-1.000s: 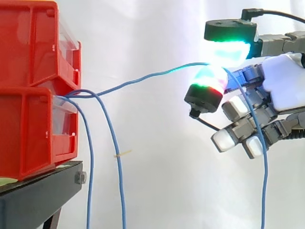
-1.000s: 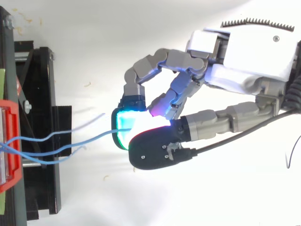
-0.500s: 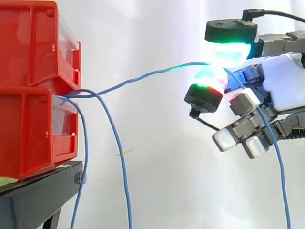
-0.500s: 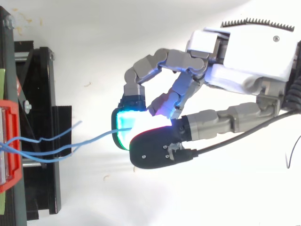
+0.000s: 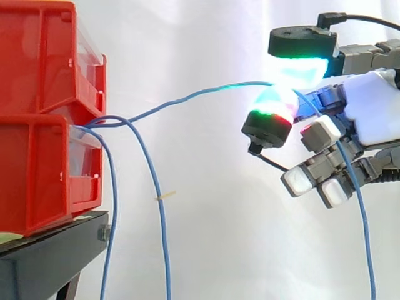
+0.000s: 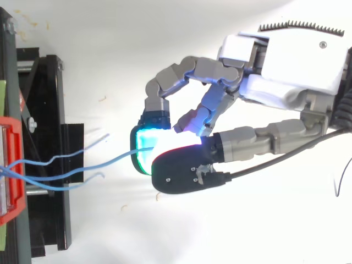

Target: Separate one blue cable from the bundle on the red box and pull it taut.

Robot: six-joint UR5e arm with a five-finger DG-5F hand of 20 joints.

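Two red bins (image 5: 47, 115) are stacked on a black stand at the left. A bundle of blue cables comes out between them at their front edge. One blue cable (image 5: 187, 98) runs from there up and to the right, slightly sagging, into my hand (image 5: 375, 112). The hand pinches it between two glowing pads (image 5: 300, 69), cyan-green above and red-striped below. Past the pinch the cable's free end (image 5: 359, 219) hangs down behind one curled fingertip and in front of the others. From above, the pinched cable (image 6: 104, 163) meets the hand (image 6: 286, 71) at the cyan pad.
Two other blue cables (image 5: 156, 206) droop from the bins' front edge down past the black stand (image 5: 56, 256). A white curtain backs the scene. From above, the stand's black frame (image 6: 47, 110) lies at the left with the cable ends over it.
The hand holds its pinch almost in place. The hanging cables swing: the free end below the hand has shifted right, and the two drooping cables by the stand have swayed.
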